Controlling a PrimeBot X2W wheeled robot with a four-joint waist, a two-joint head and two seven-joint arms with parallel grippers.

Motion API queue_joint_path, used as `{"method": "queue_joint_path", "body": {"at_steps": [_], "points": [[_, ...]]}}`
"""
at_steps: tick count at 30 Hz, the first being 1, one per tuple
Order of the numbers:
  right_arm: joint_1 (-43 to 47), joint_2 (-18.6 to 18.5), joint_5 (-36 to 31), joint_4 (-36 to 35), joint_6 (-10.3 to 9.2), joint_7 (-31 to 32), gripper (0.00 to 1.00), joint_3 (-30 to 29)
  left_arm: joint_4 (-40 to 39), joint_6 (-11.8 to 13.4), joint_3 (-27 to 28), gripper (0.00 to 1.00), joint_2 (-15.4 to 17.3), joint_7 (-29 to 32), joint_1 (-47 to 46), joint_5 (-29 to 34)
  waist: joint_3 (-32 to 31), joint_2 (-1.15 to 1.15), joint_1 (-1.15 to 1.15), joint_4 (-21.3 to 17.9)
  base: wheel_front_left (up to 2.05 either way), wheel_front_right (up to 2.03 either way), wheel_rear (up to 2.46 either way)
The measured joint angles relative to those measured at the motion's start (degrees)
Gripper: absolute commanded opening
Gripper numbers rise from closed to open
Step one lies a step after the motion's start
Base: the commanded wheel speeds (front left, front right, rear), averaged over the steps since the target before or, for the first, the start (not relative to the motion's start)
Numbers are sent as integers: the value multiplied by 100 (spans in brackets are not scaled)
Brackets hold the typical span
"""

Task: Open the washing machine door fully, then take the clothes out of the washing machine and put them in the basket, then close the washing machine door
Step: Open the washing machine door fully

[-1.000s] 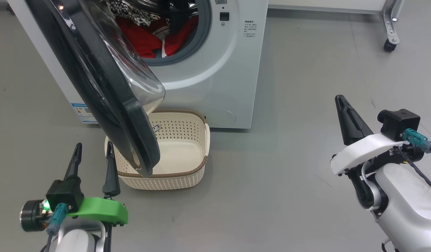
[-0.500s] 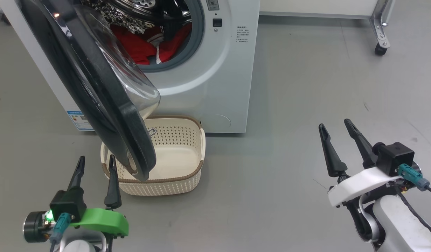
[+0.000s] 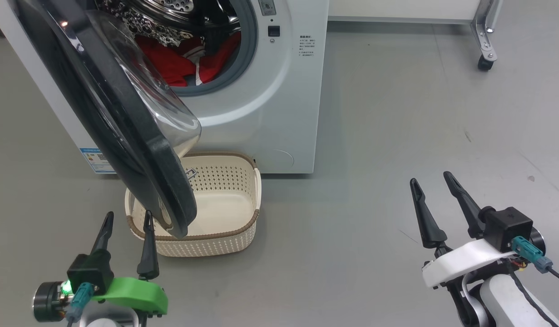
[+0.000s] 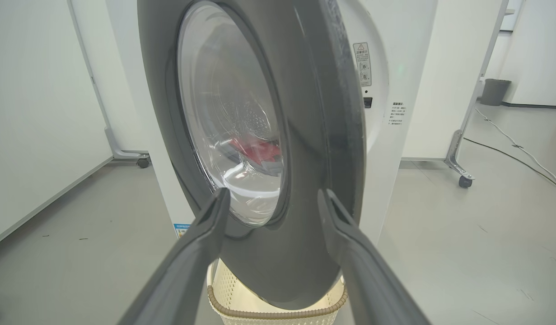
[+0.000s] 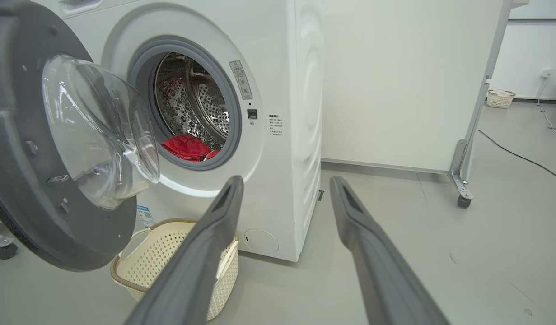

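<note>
Grey floor (image 3: pixel 374 150); left arm (image 3: pixel 129 295) low near door (image 3: pixel 138 150), right arm (image 3: pixel 497 299) far aside; both jaws apart

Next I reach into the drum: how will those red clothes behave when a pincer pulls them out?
The red clothes lie crumpled in soft folds, so they are probably floppy and will drape and trail. They look thin, so likely light. A trailing edge might catch on the grey gasket.

A white partition panel (image 5: pixel 395 81) stands on a castered metal leg (image 5: pixel 460 180) on the grey floor (image 3: pixel 397 136). A black cable (image 5: pixel 521 158) trails across that floor, and a dark bin (image 4: pixel 493 91) stands far back.
</note>
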Motion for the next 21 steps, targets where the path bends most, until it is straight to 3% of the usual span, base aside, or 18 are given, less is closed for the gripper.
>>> {"method": "queue_joint_path", "body": {"at_steps": [21], "points": [[459, 333, -279, -142, -1, 0, 100, -450, 109, -44, 38, 100, -8, 0, 0, 0, 34, 0, 0, -96, 0, 0, 0]]}}
